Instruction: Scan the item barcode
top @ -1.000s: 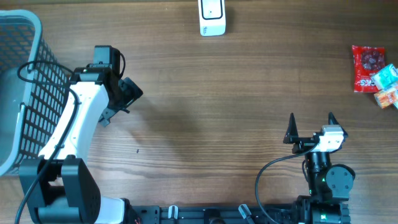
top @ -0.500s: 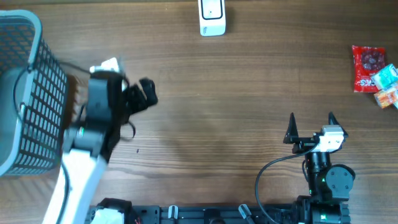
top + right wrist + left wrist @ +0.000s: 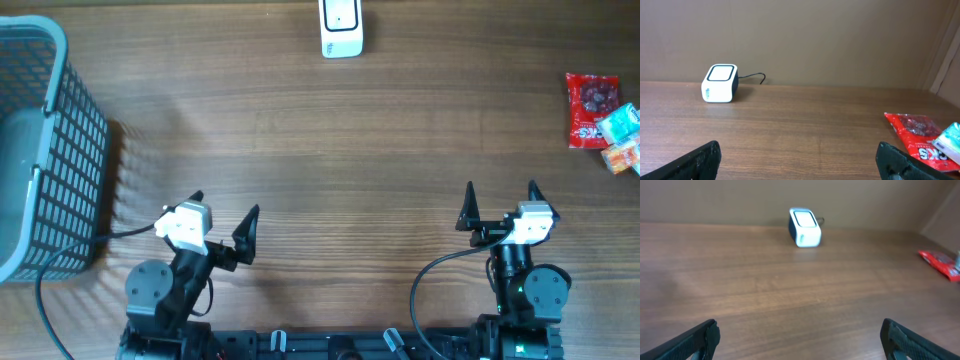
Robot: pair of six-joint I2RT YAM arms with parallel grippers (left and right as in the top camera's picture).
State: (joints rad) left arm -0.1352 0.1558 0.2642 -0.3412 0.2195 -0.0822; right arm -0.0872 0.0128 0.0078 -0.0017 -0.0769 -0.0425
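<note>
The white barcode scanner (image 3: 341,28) stands at the table's far edge, and shows in the left wrist view (image 3: 804,227) and the right wrist view (image 3: 720,83). A red snack packet (image 3: 590,110) lies at the far right, with a blue packet (image 3: 620,122) and an orange one (image 3: 622,157) beside it. My left gripper (image 3: 223,205) is open and empty near the front left edge. My right gripper (image 3: 501,190) is open and empty near the front right. Both are well away from the packets and the scanner.
A grey wire basket (image 3: 40,150) stands at the left edge of the table. A thin cable runs from the back of the scanner toward the wall. Brown wood tabletop (image 3: 340,170) lies between the grippers and the scanner.
My left arm has swung back from beside the basket to the front edge of the table, its gripper still open. The right arm has not moved.
</note>
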